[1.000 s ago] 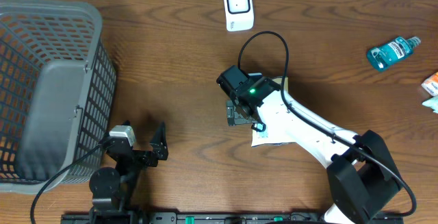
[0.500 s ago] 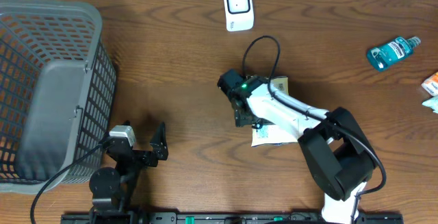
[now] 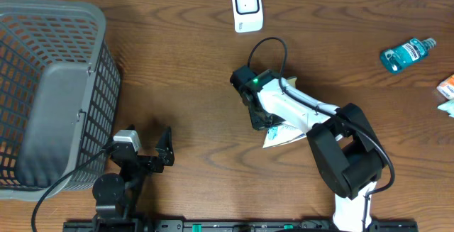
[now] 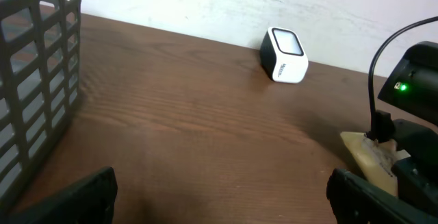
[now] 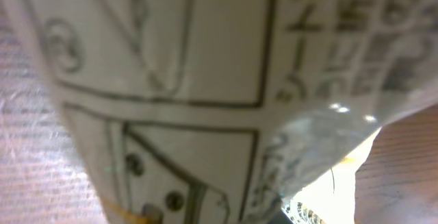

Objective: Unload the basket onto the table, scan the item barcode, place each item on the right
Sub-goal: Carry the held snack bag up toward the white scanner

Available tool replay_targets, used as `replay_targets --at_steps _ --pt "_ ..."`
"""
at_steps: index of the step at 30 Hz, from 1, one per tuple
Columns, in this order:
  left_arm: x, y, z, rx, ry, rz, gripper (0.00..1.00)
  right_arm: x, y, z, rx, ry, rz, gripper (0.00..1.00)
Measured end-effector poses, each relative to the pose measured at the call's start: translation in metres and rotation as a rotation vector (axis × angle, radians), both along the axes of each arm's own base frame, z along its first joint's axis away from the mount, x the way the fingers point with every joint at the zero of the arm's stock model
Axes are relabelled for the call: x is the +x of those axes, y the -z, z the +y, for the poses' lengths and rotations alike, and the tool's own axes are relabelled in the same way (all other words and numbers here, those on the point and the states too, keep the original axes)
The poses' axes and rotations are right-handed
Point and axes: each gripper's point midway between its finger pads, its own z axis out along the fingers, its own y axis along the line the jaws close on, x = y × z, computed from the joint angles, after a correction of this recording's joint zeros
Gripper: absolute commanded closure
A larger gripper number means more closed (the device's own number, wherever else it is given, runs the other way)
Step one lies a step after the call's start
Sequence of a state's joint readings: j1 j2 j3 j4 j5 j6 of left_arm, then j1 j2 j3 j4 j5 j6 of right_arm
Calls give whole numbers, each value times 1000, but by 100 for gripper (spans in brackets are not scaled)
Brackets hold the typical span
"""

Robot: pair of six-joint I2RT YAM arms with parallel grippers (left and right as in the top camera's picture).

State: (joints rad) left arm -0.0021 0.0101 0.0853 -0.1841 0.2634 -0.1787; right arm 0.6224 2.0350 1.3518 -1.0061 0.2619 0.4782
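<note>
The item (image 3: 285,134) is a flat white packet with black printing, lying right of the table's middle. My right gripper (image 3: 261,121) is down on its left end and shut on it. In the right wrist view the packet (image 5: 191,80) fills the frame, crumpled and very close, and hides the fingers. The white barcode scanner (image 3: 247,6) stands at the back centre, its window facing forward (image 4: 284,55). My left gripper (image 3: 160,157) is held up at the front left, open, with only bare wood between its fingers (image 4: 222,200). The left wrist view catches the packet's edge (image 4: 373,159) at the right.
A large grey mesh basket (image 3: 42,90) fills the left side, its wall near my left gripper (image 4: 34,80). A teal mouthwash bottle (image 3: 406,52) lies at the far right, with an orange-and-white pack (image 3: 447,86) at the right edge.
The right gripper has closed on the packet's left end. Its arm has swung round over the packet, which has bunched up from flat. The left arm has not moved.
</note>
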Motion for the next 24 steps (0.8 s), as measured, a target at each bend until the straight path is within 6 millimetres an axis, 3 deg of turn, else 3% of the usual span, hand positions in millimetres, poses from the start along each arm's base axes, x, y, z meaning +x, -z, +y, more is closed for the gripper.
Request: replay_targets --at_steps 3,6,10,13,15,24 --pt "0 0 0 0 0 0 2 -5 -7 10 61 -32 29 99" --pt "0 0 0 0 0 0 2 -5 -29 32 194 -85 10 99" --pt "0 0 0 0 0 0 2 0 -87 58 379 -179 -107 99" --pt "0 0 0 0 0 0 2 -2 -128 62 454 -219 -185 99" --pt "0 0 0 0 0 0 2 -4 -144 61 474 -233 -218 99" --pt "0 0 0 0 0 0 2 -4 -153 57 466 -247 -247 99"
